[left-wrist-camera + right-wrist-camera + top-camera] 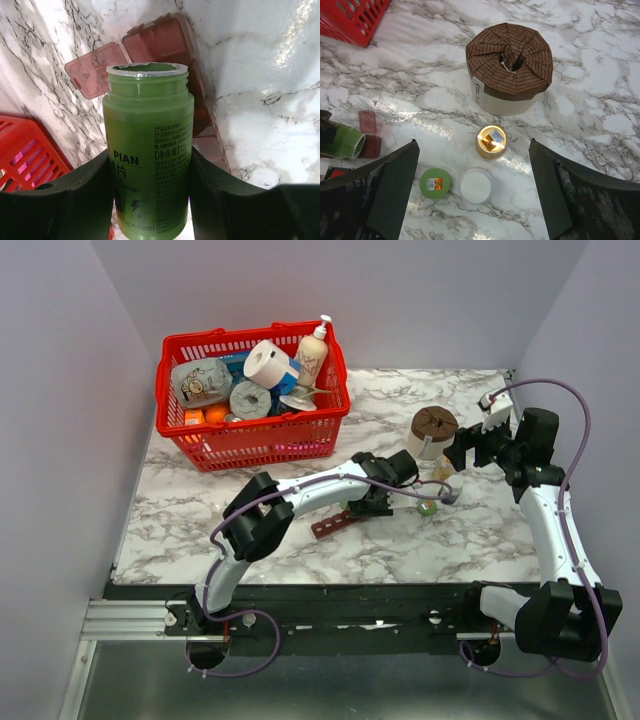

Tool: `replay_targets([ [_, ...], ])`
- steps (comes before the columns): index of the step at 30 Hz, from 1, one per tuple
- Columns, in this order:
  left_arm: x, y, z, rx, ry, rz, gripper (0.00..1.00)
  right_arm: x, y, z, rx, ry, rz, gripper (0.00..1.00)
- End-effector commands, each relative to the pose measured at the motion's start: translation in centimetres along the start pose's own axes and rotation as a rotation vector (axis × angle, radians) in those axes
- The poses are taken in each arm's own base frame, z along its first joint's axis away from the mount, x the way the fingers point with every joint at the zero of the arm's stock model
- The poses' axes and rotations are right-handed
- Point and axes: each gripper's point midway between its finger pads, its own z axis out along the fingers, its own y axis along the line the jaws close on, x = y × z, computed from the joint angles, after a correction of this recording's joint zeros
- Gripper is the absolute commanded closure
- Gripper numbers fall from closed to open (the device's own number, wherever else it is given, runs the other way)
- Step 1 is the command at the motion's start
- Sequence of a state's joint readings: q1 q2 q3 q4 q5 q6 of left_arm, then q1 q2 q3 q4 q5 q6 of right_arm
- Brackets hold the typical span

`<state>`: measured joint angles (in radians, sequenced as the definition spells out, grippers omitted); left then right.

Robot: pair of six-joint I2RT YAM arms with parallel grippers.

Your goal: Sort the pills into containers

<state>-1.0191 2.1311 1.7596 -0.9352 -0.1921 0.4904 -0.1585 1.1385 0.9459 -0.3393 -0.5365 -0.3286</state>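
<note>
My left gripper (149,172) is shut on an uncapped green pill bottle (148,125), its open mouth pointing over the containers (167,42), a dark red-brown organizer strip with one lid (90,72) flipped open. From above, the left gripper (374,502) sits over the strip (335,525) near the table's middle. The bottle's mouth (342,142) and the strip's end (370,146) also show in the right wrist view. No pills show. My right gripper (475,192) hangs open above a small amber bottle (491,141), a green cap (435,183) and a white cap (475,185).
A red mesh basket (250,435) full of groceries stands at the back left. A cream paper-wrapped roll with a brown pleated top (432,428) stands at the back right, just beyond the amber bottle (443,472). The right gripper (460,453) hovers beside that roll.
</note>
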Motion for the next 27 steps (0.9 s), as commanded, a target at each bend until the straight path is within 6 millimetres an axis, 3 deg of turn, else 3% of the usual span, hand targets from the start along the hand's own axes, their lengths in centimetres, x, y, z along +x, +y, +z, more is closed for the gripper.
replay_targets([
  [1, -0.14, 0.36, -0.50, -0.054, 0.039, 0.061, 1.00, -0.14, 0.08, -0.07, -0.014, 0.000, 0.021, 0.00],
  [27, -0.18, 0.91, -0.75, -0.114, 0.064, 0.128, 1.00, -0.06, 0.01, -0.16, -0.020, -0.001, 0.029, 0.00],
])
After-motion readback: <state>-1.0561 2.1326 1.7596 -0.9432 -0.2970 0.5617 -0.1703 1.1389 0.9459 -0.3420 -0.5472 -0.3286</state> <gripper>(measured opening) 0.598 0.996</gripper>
